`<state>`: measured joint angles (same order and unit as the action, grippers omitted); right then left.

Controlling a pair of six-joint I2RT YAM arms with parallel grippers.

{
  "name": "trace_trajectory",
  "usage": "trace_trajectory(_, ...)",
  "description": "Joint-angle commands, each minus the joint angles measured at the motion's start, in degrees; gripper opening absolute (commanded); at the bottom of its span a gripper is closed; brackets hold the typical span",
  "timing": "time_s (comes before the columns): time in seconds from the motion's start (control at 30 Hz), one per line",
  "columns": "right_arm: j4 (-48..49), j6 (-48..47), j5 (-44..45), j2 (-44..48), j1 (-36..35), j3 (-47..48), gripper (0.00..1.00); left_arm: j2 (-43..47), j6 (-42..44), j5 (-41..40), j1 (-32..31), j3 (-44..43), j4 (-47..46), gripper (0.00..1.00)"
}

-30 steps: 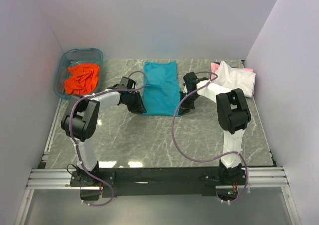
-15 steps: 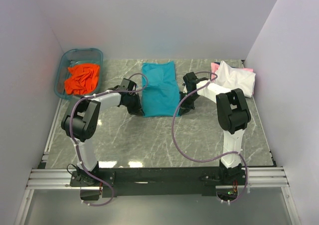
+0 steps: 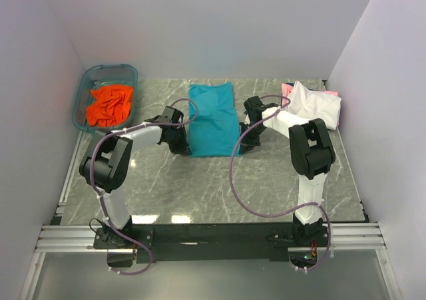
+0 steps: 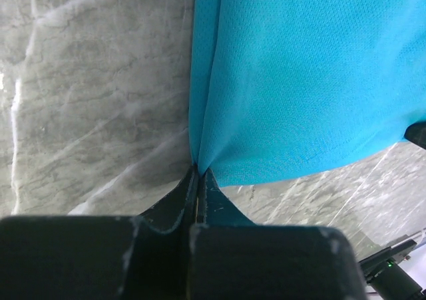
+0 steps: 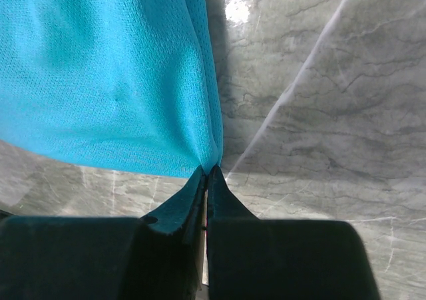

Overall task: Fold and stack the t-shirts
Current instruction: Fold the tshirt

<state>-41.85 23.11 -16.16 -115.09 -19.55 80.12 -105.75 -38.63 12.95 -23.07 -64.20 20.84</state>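
Note:
The teal t-shirt (image 3: 213, 119) lies as a long folded strip in the middle of the table. My left gripper (image 3: 184, 146) is shut on its near left corner (image 4: 200, 160). My right gripper (image 3: 243, 145) is shut on its near right corner (image 5: 212, 159). Both hold the near edge just above the marble. The orange t-shirt (image 3: 110, 105) lies crumpled in the blue tub (image 3: 88, 87) at the back left. The white t-shirt (image 3: 314, 104) lies folded at the back right on top of the pink one (image 3: 287, 88). The dark blue t-shirt just shows under them.
The marble table top (image 3: 200, 187) runs to grey walls on three sides. A metal rail (image 3: 213, 233) with both arm bases lines the near edge. Purple cables loop from each arm over the table.
Both grippers have hardly moved. The strip now lies straighter and flatter.

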Motion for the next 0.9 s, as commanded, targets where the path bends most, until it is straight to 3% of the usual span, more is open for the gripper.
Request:
trace_trajectory(0.0,-1.6,0.1,1.8,3.2,-0.3,0.5,0.0,2.7,0.2,-2.9,-0.3,1.3,1.7,0.0)
trace_trajectory(0.3,-2.4,-0.3,0.8,6.3,-0.4,-0.9,0.0,6.9,-0.4,-2.1,-2.5,0.3,3.7,0.0)
trace_trajectory(0.87,-10.5,1.3,1.7,25.2,-2.5,-10.1,0.0,20.7,-0.8,0.9,-4.1,2.0,16.6,0.0)
